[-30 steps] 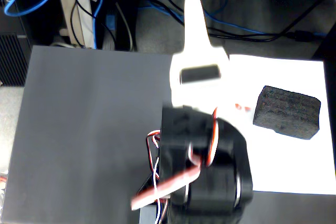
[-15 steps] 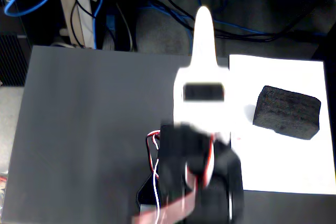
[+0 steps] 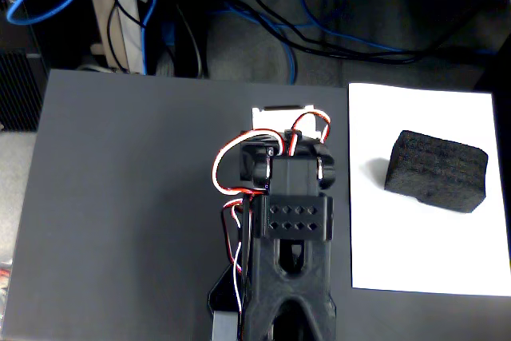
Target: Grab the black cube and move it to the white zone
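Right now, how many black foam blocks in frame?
1. The black cube lies on the white zone, at the right of the fixed view, apart from the arm. The arm could hide something behind it.

Black arm (image 3: 289,253) folded at bottom-centre in fixed view, wrist w/ red-white wires on top; pincer apparently hidden.

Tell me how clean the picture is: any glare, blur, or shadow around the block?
Fixed view: slightly soft overall. The white zone is bright but not blown out; the black cube keeps visible texture and casts a faint shadow to its left. No glare on the dark mat.
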Robot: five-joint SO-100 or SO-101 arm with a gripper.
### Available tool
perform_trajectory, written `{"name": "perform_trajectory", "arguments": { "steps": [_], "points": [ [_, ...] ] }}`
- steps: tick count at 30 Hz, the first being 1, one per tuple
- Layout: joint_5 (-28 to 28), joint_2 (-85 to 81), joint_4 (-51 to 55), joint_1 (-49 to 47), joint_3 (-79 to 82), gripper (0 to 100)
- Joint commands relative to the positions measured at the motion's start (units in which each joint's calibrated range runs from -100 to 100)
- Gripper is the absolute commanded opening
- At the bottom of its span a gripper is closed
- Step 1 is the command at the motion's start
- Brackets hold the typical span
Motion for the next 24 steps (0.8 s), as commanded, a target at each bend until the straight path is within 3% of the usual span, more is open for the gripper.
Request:
{"name": "perform_trajectory", "arguments": {
  "steps": [1, 24],
  "points": [
    [0.44, -0.5, -1.51, 0.62, 2.3, 2],
    [0.23, -0.41, -2.11, 0.62, 3.84, 1]
  ]
}}
